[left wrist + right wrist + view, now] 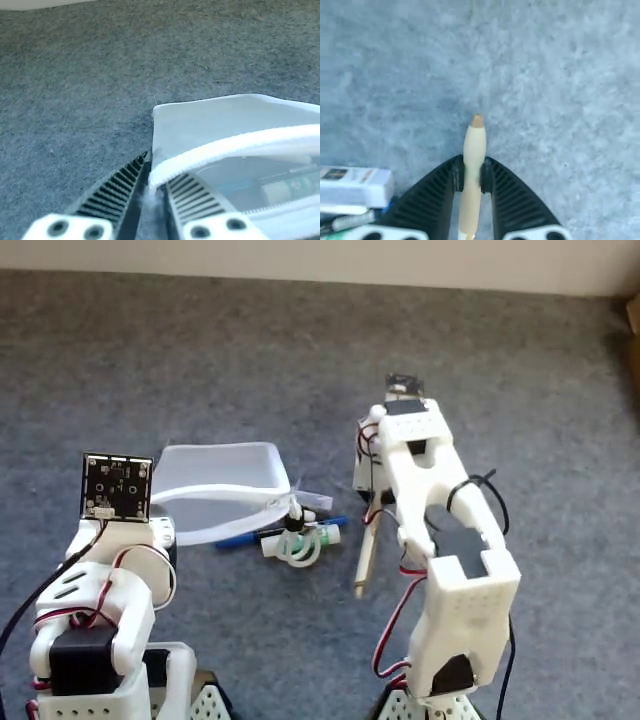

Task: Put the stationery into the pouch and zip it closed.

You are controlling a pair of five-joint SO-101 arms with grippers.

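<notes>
While the left gripper point(150, 170) pinches the pouch point(225, 120) rim open, the right gripper point(470, 165) — jaws clamped on the pencil point(474, 140) — should slide it lengthwise into the mouth.

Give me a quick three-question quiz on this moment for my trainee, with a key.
1. True or false: the right gripper is shut on the wooden pencil.
2. What is the left gripper shut on? A) the pencil B) the zipper edge of the pouch C) nothing
3. Fill in: the pouch's mouth is ____ (open or zipped).
Key: 1 true; 2 B; 3 open.
</notes>
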